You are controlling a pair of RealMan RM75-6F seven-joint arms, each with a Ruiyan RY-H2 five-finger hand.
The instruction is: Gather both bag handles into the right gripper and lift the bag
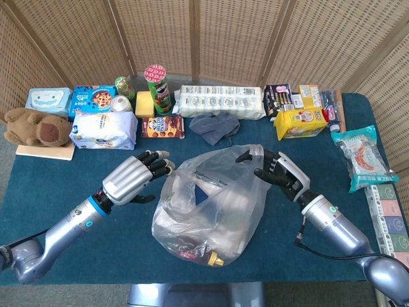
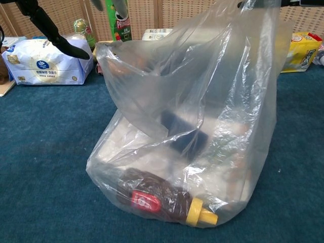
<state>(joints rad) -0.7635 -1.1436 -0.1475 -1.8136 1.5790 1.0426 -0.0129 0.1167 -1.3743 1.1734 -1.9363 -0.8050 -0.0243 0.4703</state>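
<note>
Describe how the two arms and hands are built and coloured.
Both arms are glossy silver-grey tubes with a blue ring at the left wrist. The left hand has a ribbed silver back and black fingers; the right hand looks alike. A thin black cable trails from the right forearm.

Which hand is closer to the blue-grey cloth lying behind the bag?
Right. The right hand holds the bag handle just in front of and to the right of the cloth. The left hand hovers open further off, to the cloth's front left.
</note>
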